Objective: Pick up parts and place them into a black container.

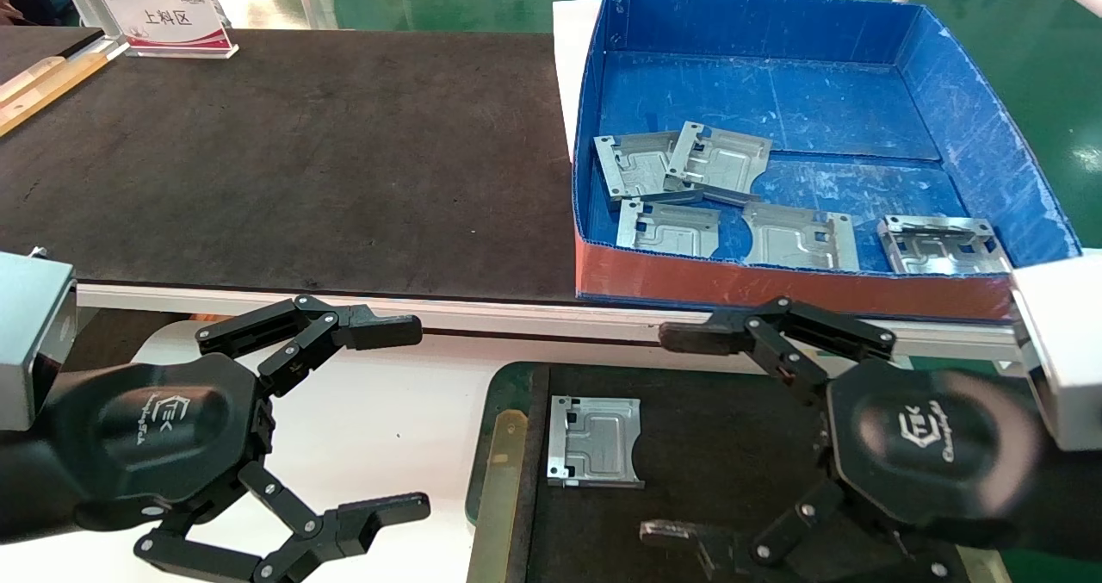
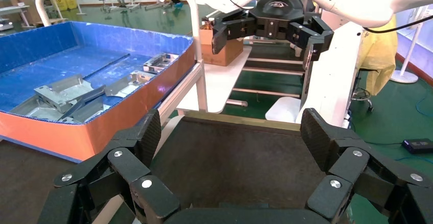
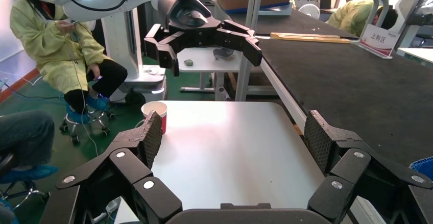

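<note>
Black matting covers the bench; beside it the blue box holds 5 parts. 1 part lies in the black container. Left gripper and right gripper gape wide, empty. Only the right wrist view shows seated people.

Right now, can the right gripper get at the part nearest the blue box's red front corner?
Probably yes. The right gripper is open and empty, and that part lies uncovered just behind the low red front wall.
</note>
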You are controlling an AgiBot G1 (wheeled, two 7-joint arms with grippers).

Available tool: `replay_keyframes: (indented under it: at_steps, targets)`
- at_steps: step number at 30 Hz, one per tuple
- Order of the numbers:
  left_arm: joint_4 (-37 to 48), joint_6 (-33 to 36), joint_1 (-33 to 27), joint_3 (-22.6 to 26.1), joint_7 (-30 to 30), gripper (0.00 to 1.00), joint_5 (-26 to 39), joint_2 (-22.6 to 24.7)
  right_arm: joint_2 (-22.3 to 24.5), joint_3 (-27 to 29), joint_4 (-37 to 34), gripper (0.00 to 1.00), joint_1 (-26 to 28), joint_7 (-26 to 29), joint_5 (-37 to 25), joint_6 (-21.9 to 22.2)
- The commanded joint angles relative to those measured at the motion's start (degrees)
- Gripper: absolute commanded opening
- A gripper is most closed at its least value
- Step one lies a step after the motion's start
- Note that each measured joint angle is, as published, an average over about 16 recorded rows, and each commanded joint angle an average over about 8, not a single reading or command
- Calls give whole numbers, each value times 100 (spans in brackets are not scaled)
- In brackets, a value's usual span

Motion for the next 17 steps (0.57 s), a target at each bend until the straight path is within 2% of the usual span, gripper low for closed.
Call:
replay_keyframes:
  at_steps: [1, 17]
  targets:
    - [0, -1, 0, 0, 0, 100, 0, 0, 14, 69, 81, 100, -72, 67, -3, 11]
    - [1, -1, 1, 0, 0, 100, -1, 0, 8, 27, 29, 100, -27, 27, -6, 12]
